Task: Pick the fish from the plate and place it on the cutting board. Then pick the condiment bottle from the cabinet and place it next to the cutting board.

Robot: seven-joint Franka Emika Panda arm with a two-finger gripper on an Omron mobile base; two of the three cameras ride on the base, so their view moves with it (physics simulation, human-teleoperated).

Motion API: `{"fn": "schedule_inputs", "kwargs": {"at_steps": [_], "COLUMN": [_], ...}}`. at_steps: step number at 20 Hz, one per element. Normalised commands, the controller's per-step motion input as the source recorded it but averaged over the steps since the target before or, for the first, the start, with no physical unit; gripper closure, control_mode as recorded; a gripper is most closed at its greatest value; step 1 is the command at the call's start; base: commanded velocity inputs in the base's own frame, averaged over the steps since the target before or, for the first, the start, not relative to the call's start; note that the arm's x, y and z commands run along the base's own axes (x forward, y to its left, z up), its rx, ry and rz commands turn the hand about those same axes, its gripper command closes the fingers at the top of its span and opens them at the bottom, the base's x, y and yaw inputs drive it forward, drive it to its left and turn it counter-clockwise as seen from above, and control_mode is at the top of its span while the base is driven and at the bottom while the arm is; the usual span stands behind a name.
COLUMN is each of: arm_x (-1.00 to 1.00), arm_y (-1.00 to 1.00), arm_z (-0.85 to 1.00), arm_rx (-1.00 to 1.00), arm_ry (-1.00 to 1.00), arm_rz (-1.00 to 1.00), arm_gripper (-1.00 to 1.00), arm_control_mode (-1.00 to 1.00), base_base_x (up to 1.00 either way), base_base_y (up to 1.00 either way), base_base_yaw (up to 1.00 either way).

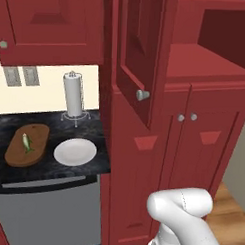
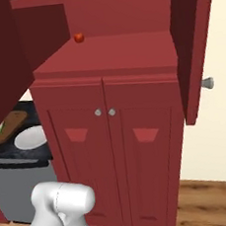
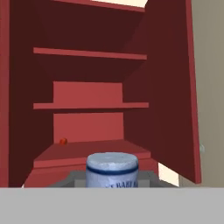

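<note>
On the dark tabletop point(image 1: 88, 166) left of the cabinet point(image 1: 158, 161), the fish point(image 1: 26, 142) lies on the cutting board point(image 1: 27, 144), near the board's middle, with the plate point(image 1: 75, 152) bare just to the right of it, close to the board but apart from it. Behind them a paper towel roll point(image 1: 73, 94) stands upright on its wire holder against the pale wall. From the right base view the same cutting board point(image 2: 8, 126) and plate point(image 2: 30, 138) peek out past the cabinet's point(image 2: 115, 154) left edge, the fish point(image 2: 0, 128) a small green sliver on the board. Both upper doors of the cabinet stand open, showing a recess above the two closed lower doors with their paired silver knobs point(image 2: 105, 112); a small red round thing point(image 2: 79, 38) sits far back on the recess floor at its left. Seen from the hand, the condiment bottle point(image 3: 112, 170) rises directly in front of the camera at the bottom of the view, pale blue cap uppermost and the top of its label just visible, with the open cabinet point(image 3: 87, 105) and its shelves behind it. The jaws are hidden under the bottle, so whether they clasp it cannot be told.
</note>
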Motion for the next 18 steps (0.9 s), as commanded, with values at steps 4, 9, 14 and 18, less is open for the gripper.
{"fn": "schedule_inputs", "kwargs": {"at_steps": [4, 9, 14, 18], "arm_x": [0.0, 0.0, 0.0, 0.0], "arm_y": [0.0, 0.0, 0.0, 0.0], "arm_z": [0.0, 0.0, 0.0, 0.0], "arm_rx": [0.0, 0.0, 0.0, 0.0], "arm_ry": [0.0, 0.0, 0.0, 0.0], "arm_rz": [0.0, 0.0, 0.0, 0.0], "arm_gripper": [1.0, 1.0, 1.0, 1.0], "arm_control_mode": [1.0, 1.0, 1.0, 1.0], "base_base_x": [-0.14, -0.19, -0.24, -0.27], "base_base_y": [0.56, 0.52, 0.5, 0.49], "base_base_yaw": [0.0, 0.0, 0.0, 0.0]}}
